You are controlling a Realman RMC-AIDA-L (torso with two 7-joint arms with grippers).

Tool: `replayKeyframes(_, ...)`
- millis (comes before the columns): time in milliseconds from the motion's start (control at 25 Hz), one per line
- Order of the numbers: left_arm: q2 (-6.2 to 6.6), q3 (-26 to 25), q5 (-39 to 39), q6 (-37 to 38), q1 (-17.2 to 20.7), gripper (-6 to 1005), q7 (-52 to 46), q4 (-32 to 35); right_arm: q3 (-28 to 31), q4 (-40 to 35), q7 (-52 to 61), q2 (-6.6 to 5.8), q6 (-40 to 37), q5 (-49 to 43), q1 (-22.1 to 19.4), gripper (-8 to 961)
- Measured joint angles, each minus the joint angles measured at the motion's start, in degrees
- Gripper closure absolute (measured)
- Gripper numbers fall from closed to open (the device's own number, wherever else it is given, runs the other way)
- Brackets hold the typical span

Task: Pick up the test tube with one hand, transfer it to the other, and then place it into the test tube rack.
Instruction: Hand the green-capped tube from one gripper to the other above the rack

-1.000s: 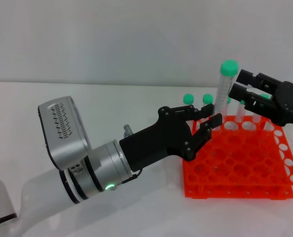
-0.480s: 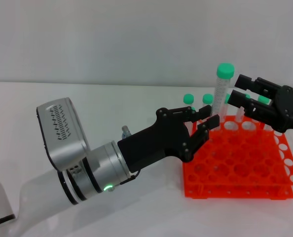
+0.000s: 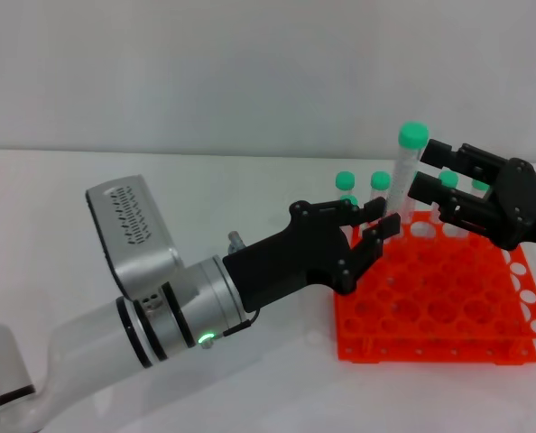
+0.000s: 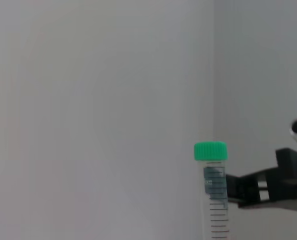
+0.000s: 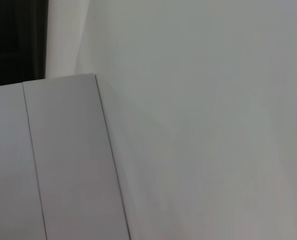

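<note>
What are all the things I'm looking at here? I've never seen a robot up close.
test tube: one, clear with a green cap, tilted slightly, above the rack's far left corner.
other tubes: at least four green caps showing, standing along the rack's far row; some are hidden behind the hands.
test tube rack: one, orange-red, two tiers of round holes, on the table at the right.
table: one, white, under everything.
left hand: black, on a silver-grey forearm with a green light, at the tube's lower end.
right hand: black, its fingers part open beside the tube's upper part, below the cap.
</note>
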Motion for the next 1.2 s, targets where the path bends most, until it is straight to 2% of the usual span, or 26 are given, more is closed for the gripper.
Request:
replayKeyframes(280, 0.06, 0.00, 1.86, -0.93, -0.35, 815, -0.45, 0.05, 0.06, -0.19, -0.52, 0.44, 4.28, -0.05, 0.24, 320)
replayKeyframes(800, 0.09, 0.00, 2.23, -1.45, -0.43, 816, -0.55, 0.05, 0.11, -0.69, -0.25, 0.52, 6.81, -1.19, 0.31, 330)
replayKeyframes(1000, 0.08, 0.00, 2.79, -1.58, -0.57, 817, -0.56, 0.07, 0.26, -0.70, -0.23, 0.58, 7.45, -1.11, 0.32, 498)
replayKeyframes(1200, 0.03, 0.00, 2.85, -2.53, -0.58, 817, -0.56, 0.62, 2.26, -0.70, -0.14, 1.19, 8.19, -1.34, -0.04, 509)
